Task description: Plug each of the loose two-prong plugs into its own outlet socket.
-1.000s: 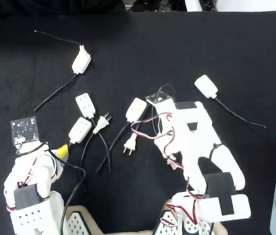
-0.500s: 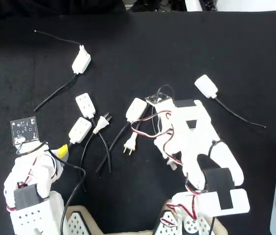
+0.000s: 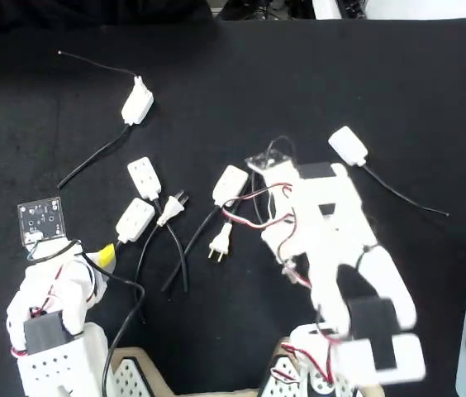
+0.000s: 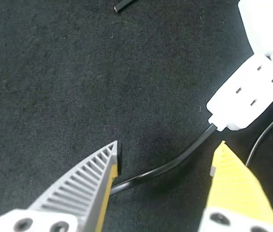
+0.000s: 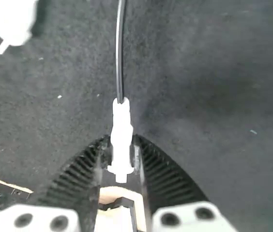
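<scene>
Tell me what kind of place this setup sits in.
Probably a robotics lab or workshop bench: a table draped in black cloth, a left arm and right arm in white with exposed wiring, and practice pieces like an outlet socket and a two-prong plug.

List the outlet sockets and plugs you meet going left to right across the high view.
lower-left white plastic outlet socket → white two-prong plug beside it → second white two-prong plug on a black cord → far-right white plastic outlet socket
</scene>
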